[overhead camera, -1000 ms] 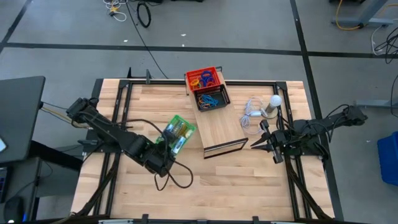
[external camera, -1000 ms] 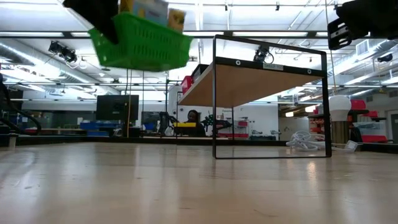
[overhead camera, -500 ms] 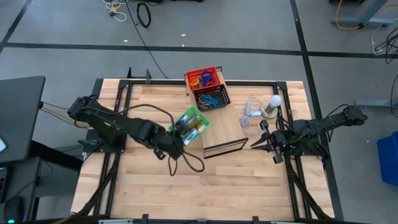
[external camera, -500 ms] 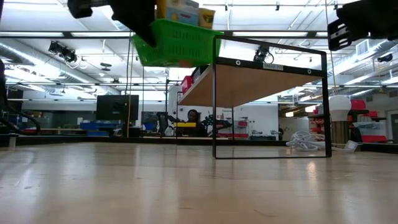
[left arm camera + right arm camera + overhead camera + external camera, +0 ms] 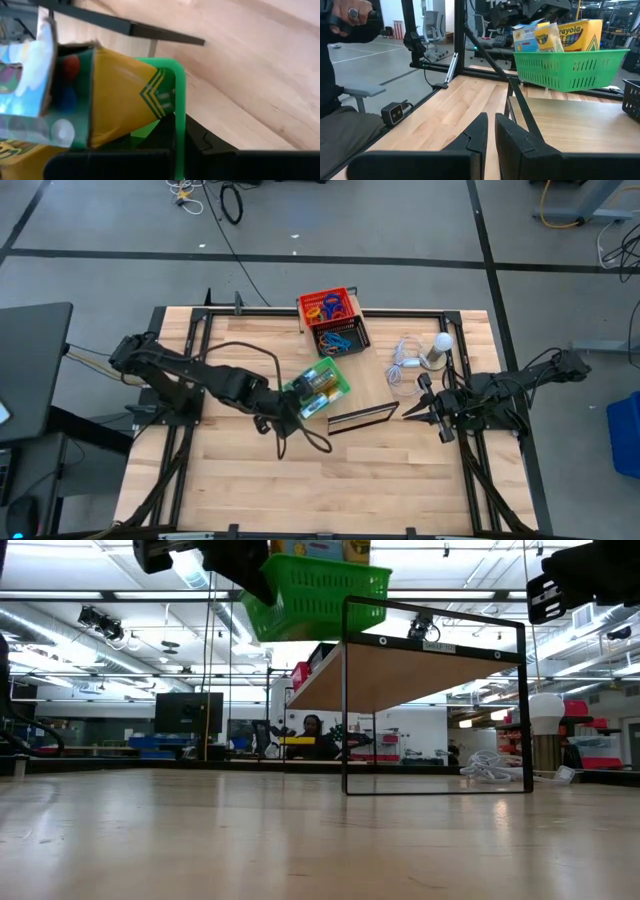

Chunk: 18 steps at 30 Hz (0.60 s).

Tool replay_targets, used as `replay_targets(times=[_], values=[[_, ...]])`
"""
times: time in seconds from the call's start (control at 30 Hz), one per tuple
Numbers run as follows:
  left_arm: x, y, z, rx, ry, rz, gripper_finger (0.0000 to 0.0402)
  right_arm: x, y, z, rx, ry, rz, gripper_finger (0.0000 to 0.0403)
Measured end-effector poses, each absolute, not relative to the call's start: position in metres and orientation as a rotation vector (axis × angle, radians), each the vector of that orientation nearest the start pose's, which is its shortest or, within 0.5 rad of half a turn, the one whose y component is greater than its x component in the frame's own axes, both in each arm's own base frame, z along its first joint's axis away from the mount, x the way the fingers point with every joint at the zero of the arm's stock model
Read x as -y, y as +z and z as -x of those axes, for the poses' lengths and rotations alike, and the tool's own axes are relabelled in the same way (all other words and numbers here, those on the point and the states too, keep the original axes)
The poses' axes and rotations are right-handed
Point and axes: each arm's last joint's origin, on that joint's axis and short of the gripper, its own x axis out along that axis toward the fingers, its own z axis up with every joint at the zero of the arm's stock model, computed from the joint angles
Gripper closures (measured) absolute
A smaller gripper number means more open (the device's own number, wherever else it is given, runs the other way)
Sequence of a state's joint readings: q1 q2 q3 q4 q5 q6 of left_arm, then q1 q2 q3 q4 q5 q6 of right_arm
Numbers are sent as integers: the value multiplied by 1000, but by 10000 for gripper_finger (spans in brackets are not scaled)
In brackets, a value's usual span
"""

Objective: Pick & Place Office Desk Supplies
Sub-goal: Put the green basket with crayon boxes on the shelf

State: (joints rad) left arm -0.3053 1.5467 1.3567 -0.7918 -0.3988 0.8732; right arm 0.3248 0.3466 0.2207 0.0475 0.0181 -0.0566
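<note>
The left gripper (image 5: pixel 297 406) has its fingers clamped tight on the rim of a green basket (image 5: pixel 322 385) and holds it in the air over the near end of the raised wooden shelf (image 5: pixel 352 375). The basket carries the crayon boxes (image 5: pixel 580 34), upright and packed side by side. At the far end of the shelf sit a red basket (image 5: pixel 326 307) and a black basket (image 5: pixel 341 337), each with coloured loops (image 5: pixel 334 340) inside, so those look sorted; the green basket is not yet set down, and that seems to be what is left.

The right gripper (image 5: pixel 428 409) waits in the air beside the shelf's right side, fingers nearly together and holding nothing, close to a white bulb (image 5: pixel 441 344) and its coiled cable (image 5: pixel 405 366).

The shelf's free surface lies between the black basket and its dark front frame (image 5: pixel 362 418). The basket hangs above that frame edge, so it must clear it on the way down. The counter (image 5: pixel 380 480) in front is open.
</note>
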Motion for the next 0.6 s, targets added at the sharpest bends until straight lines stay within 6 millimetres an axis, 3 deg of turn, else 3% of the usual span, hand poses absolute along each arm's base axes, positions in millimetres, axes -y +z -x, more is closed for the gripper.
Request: replay_targets(times=[0.6], values=[[56, 309, -326, -744, -444, -1133, 396, -37, 214, -113, -69, 306, 70, 362]])
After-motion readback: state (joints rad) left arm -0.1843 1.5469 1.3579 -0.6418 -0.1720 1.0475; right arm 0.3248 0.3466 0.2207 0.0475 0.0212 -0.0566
